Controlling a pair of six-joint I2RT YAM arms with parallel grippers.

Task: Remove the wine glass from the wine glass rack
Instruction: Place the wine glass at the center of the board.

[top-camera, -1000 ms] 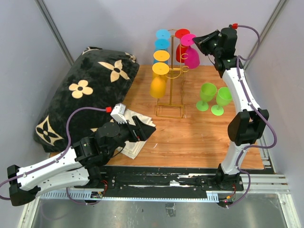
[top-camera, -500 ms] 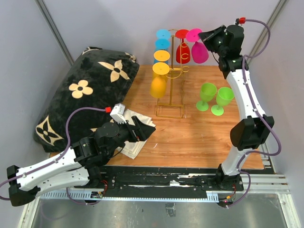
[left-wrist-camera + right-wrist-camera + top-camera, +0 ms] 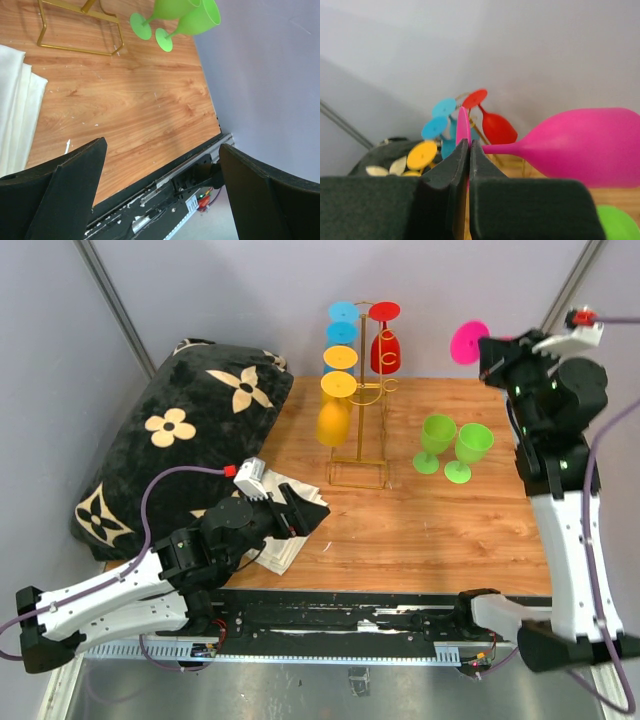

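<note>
Left gripper (image 3: pixel 305 512): my jaws stand wide apart, holding nothing, well above the counter (image 3: pixel 400 530).
Wine glass rack (image 3: pixel 360 390): upright at the back, with blue, yellow and red glasses hanging on it; the spot beside the red one has emptied in the last second.
Pink wine glass (image 3: pixel 463 342): swung clear, now well to the right of the rack. I judge it's off, with only the set-down left.
Right gripper (image 3: pixel 469 145): clamped together on the pink glass's foot, bowl jutting sideways.

High rear overview — close wrist views, rack (image 3: pixel 362 425) shared
</note>
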